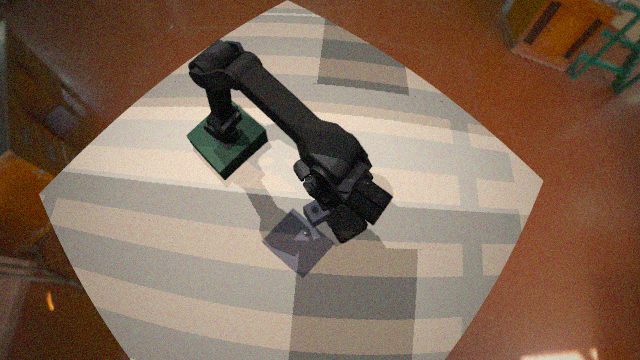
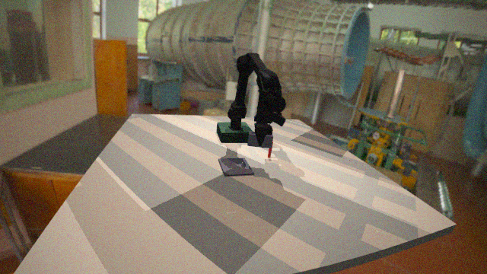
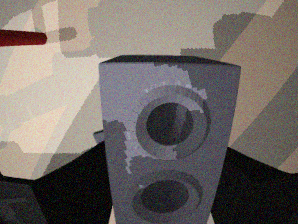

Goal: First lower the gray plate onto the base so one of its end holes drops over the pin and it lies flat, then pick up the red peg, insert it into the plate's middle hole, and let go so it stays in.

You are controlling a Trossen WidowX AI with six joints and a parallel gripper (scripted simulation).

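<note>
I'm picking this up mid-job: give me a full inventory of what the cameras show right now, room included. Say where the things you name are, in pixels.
Gray plate (image 1: 321, 216) (image 3: 116, 87): one, gray, gripped above the table; two holes visible at the wrist
Base (image 1: 285, 255) (image 2: 237, 172): one, gray-purple, flat on the table
Red peg (image 2: 270, 149) (image 3: 22, 38): one, red, upright near the plate
Table (image 1: 165, 260) (image 2: 125, 224): one, pale with gray bands, under everything
Green block (image 1: 225, 162) (image 2: 240, 137): one, dark green, beneath the arm
Large ribbed tunnel (image 2: 297, 42): one, beige with blue rim, background
Tall cabinet (image 2: 110, 76): one, orange, background
Machinery (image 2: 374, 152): yellow and green, beyond the table; count unclear
Arm (image 1: 280, 95) (image 2: 268, 84): one, black, reaching out from the green block
Jaws: one pair, black, closed on the gray plate
</note>
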